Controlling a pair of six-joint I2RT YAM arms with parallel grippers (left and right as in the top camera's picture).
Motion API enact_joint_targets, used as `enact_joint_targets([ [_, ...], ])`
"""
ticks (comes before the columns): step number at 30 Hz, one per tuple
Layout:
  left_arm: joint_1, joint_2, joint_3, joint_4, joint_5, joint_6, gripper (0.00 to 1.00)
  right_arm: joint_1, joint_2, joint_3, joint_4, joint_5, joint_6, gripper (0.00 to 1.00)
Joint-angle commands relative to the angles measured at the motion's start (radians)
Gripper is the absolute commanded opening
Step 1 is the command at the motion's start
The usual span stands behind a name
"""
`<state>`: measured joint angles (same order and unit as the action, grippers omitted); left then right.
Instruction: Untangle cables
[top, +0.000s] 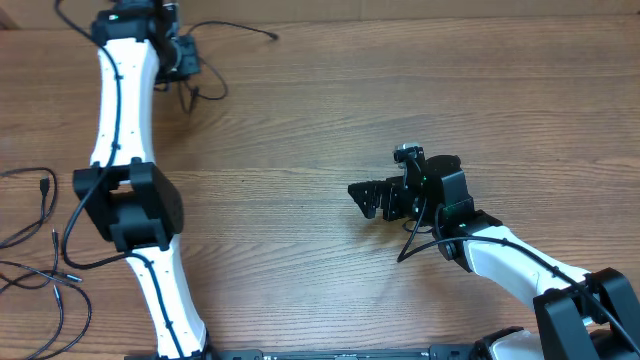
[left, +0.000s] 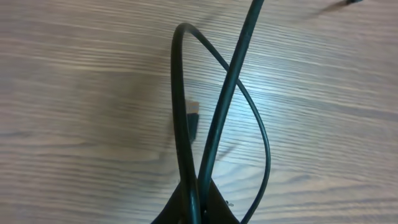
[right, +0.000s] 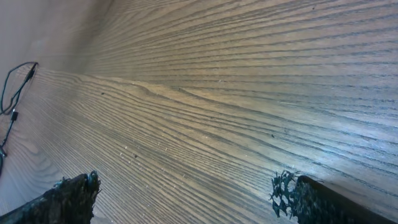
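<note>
At the table's far left corner my left gripper (top: 185, 58) is shut on a thin black cable (top: 238, 27). One strand trails right from it and a small loop (top: 205, 93) hangs below. In the left wrist view two strands of this cable (left: 180, 112) pass between the shut fingers of the left gripper (left: 200, 200), cross into a loop, and a small plug end (left: 193, 118) lies inside it. My right gripper (top: 363, 198) rests mid-table, open, with nothing between its fingers (right: 68, 200) over bare wood.
More loose black cables (top: 42, 188) lie at the table's left edge, near the left arm's base, with another strand (top: 55, 282) lower down. One of them shows far left in the right wrist view as a cable (right: 15, 93). The white left arm (top: 120, 100) runs along the left side.
</note>
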<state>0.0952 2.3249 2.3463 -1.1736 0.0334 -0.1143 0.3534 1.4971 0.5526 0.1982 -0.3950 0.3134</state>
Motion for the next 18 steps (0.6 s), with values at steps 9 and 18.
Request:
enact_joint_targets([
  [9, 0.160, 0.010, -0.006, 0.046, -0.022, -0.047, 0.05, -0.001, 0.003, 0.010, 0.016, 0.001, 0.010, 1.00],
  [18, 0.287, 0.010, -0.008, 0.046, -0.023, -0.052, 0.05, -0.001, 0.003, 0.010, 0.018, 0.001, 0.024, 1.00],
])
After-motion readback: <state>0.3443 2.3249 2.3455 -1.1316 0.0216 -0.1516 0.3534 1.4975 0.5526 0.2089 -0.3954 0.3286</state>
